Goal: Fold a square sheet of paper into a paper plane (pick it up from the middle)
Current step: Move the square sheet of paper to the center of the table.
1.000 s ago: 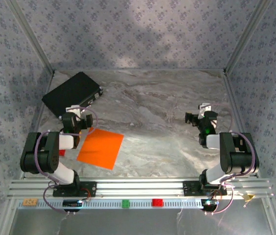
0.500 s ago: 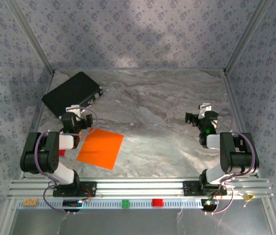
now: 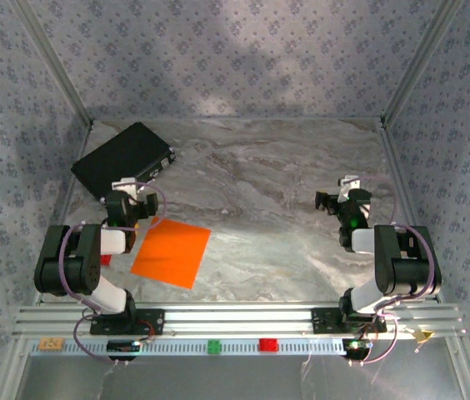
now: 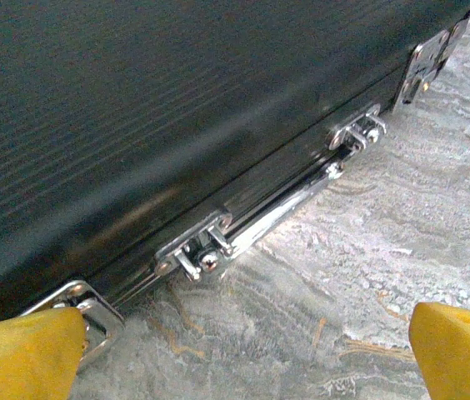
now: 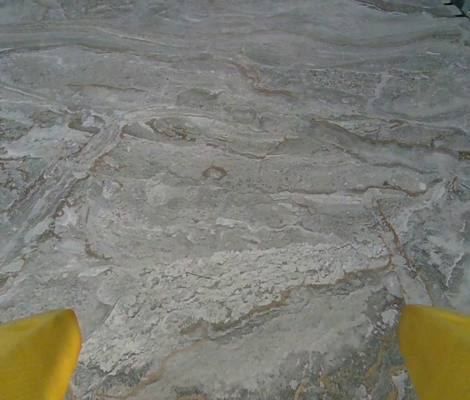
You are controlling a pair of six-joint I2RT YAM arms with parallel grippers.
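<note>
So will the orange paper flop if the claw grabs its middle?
Probably yes: the paper looks thin and lies flat on the table, so its edges would likely droop. It probably weighs almost nothing, and a push might just slide it.

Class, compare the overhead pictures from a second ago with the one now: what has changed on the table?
Nothing visibly changed. The left gripper and right gripper stay open and empty, the square sheet of paper lies flat beside the left arm, and the black case sits at far left.
</note>
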